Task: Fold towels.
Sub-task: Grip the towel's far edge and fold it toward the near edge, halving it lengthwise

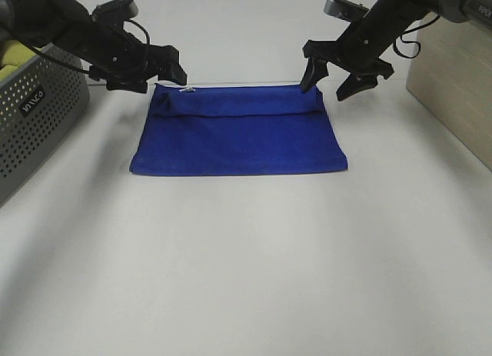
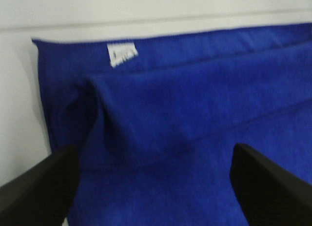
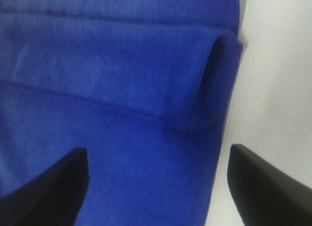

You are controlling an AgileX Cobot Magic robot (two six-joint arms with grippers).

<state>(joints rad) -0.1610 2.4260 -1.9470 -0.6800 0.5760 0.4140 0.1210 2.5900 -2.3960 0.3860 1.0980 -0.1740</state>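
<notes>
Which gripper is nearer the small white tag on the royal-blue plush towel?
Left. The left gripper hovers open right by the small white tag; the right gripper hovers open at the royal-blue plush towel's opposite far corner.

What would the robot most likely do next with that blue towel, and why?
Probably lower the left gripper and right gripper to pinch the far corners of the towel. Both hang open just above those corners, holding nothing, and the towel lies only partly folded, with a narrow flap along its far edge.
</notes>
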